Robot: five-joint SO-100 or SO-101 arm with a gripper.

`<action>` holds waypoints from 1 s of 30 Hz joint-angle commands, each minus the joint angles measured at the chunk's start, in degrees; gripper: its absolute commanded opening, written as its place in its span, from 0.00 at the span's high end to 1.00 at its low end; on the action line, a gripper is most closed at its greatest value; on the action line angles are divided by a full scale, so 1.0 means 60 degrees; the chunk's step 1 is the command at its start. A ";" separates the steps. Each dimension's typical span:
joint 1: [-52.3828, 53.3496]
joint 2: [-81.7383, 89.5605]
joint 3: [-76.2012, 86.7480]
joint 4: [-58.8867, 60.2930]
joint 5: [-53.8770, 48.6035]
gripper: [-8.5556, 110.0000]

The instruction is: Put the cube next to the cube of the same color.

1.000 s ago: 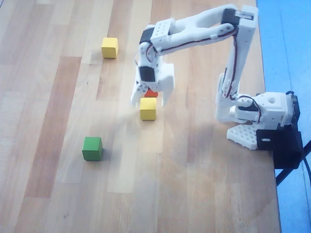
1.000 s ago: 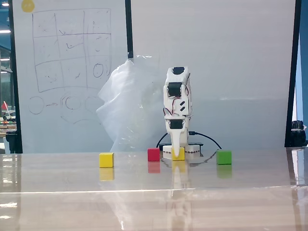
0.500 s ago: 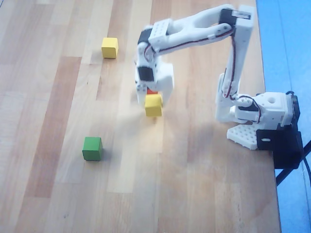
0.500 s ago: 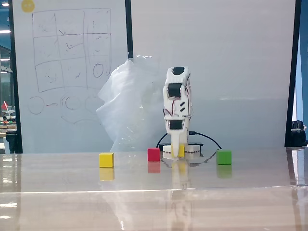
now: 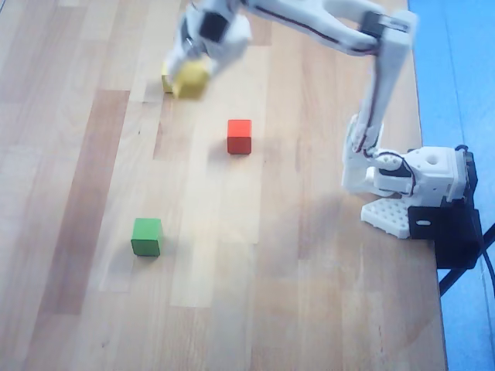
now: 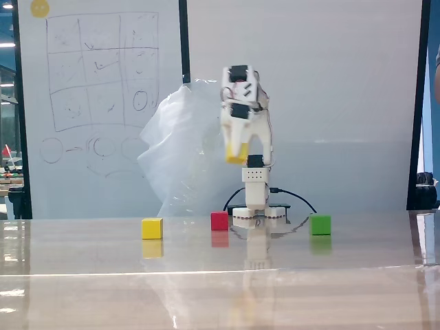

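The cube (image 5: 191, 79) hangs clamped in the closed gripper (image 5: 188, 73), well above the pale wooden table (image 5: 93, 309) (glossy in the fixed view). At nine o'clock of it overhead peeks the cube of the same color (image 6: 152, 228). A whiteboard (image 6: 96, 75) with sketched grids stands behind.

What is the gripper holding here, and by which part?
The gripper holds a yellow cube up in the air, pinched by opposite sides; the exact faces are blurred. The other yellow cube sits on the table.
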 commanded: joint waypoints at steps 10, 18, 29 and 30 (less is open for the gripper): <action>0.2197 -0.5479 -0.6577 0.0000 -0.0688 0.93; 0.2476 -0.7061 -0.6973 -0.0571 -0.0674 0.93; 0.2856 -0.8115 -0.6885 -0.1318 -0.0718 0.93; 0.2842 -0.8232 -0.6899 -0.1333 -0.0732 0.93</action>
